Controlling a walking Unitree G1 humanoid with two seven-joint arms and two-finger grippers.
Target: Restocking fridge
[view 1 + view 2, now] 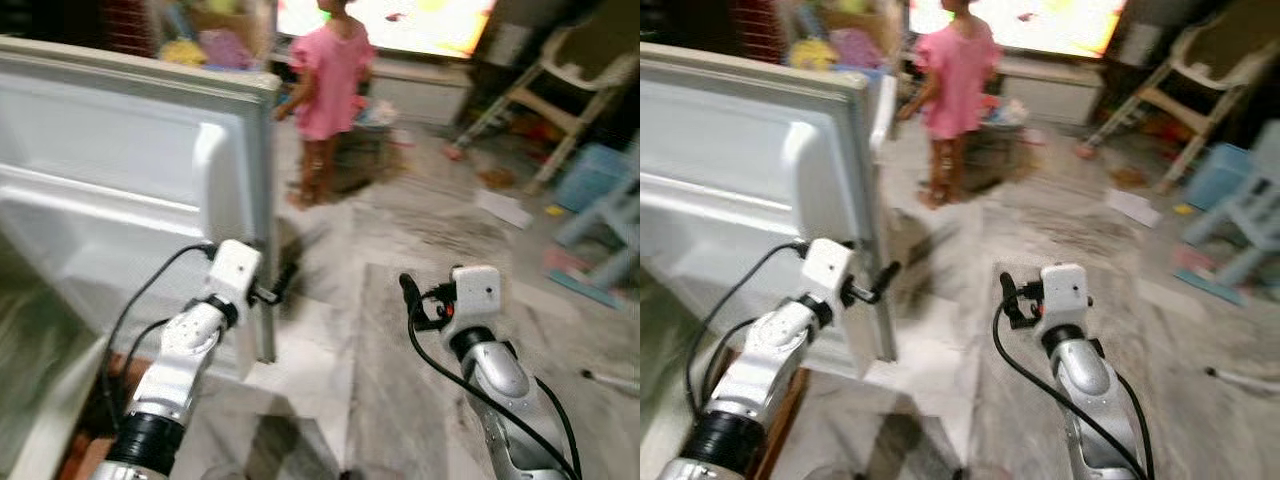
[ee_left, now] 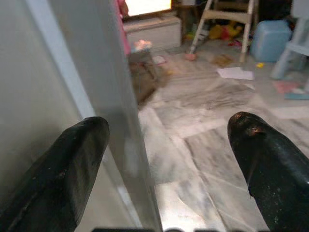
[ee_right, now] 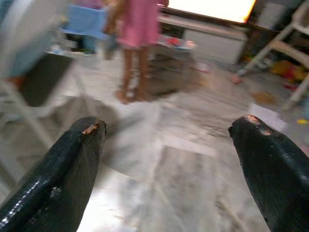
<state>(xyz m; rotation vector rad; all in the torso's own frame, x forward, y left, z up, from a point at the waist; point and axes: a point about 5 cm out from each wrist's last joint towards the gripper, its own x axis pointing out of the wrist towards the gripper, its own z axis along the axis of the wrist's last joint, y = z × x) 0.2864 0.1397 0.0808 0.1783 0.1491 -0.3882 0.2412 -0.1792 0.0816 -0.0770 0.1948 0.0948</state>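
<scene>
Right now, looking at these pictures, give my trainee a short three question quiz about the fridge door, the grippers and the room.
1. True or false: the left gripper has its fingers on either side of the edge of the open fridge door.
2. Is the right gripper carrying anything? A) a bottle B) a carton C) nothing
3. Fill in: a person in a ____ top stands on the floor beyond the door.

Key: 1 true; 2 C, it hangs open over the marble floor; 3 pink.
</scene>
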